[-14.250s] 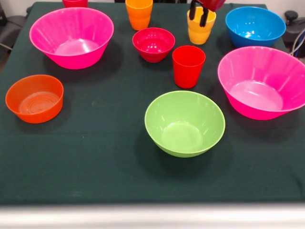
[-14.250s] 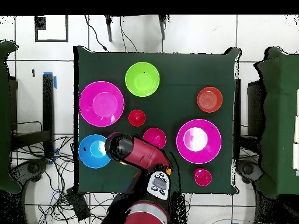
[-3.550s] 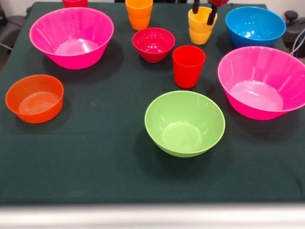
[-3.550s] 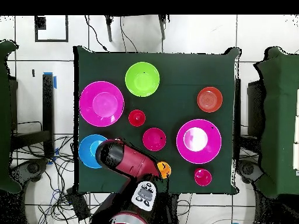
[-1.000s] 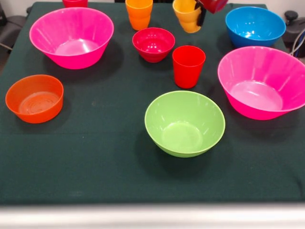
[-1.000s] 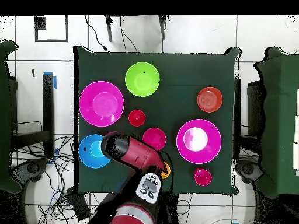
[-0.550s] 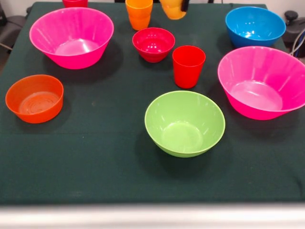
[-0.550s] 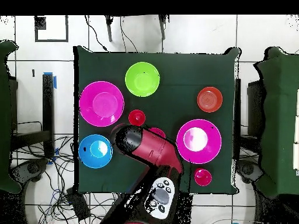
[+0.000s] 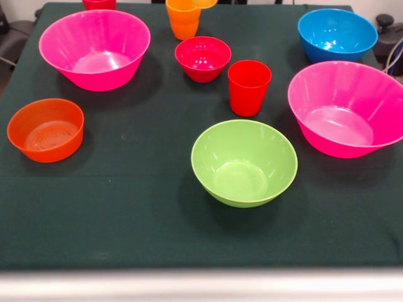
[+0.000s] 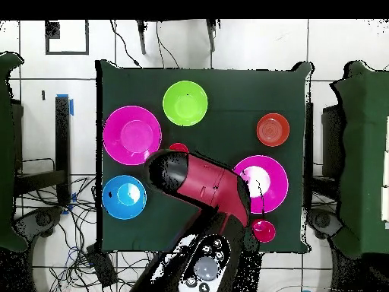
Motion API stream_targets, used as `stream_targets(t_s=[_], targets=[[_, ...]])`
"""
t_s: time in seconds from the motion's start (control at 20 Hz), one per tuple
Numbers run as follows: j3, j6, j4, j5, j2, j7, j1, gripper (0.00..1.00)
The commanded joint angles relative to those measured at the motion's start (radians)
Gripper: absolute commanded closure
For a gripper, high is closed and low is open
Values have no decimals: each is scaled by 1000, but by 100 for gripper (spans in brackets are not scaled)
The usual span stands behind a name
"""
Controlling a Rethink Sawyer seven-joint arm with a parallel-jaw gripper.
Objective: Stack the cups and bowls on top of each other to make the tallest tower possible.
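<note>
Front view: you've got the lime-green bowl (image 9: 244,162) lower centre, upright and empty, nothing stacked in it. Red cup (image 9: 249,87) stands just above it in frame, upright, apart from the bowl. Small crimson bowl (image 9: 203,58) sits up and left of the red cup, close but not touching. Orange cup (image 9: 183,19) at top centre, behind the crimson bowl. Right at the top edge, beside the orange cup's rim, you see a sliver of yellow-orange (image 9: 205,3) – prob. the base of the yellow cup, off the cloth; can't confirm more, it's cut off by the frame. One big hot-pink bowl (image 9: 94,48) upper left, the other hot-pink bowl (image 9: 347,107) at mid right, blue bowl (image 9: 337,33) upper right. Small orange bowl (image 9: 45,129) at mid left, well apart from the rest. A bit of another red vessel (image 9: 99,4) shows at the top edge, upper left.

Overhead view: the arm (image 10: 201,185) lies across the centre of the table (image 10: 228,91), its red and black body covering the mid-table items and part of one pink bowl. Pincer itself is clenched. Green bowl is at upper centre there, clear of the arm.
</note>
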Motion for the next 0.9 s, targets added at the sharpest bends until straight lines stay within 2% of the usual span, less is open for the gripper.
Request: stream_targets(t_s=[0.05, 0.45, 0.9], targets=[[37, 55, -132, -91, 29, 45, 18, 100], [88, 24, -226, -77, 94, 29, -39, 100], [100, 64, -368, -79, 171, -1, -95, 100]])
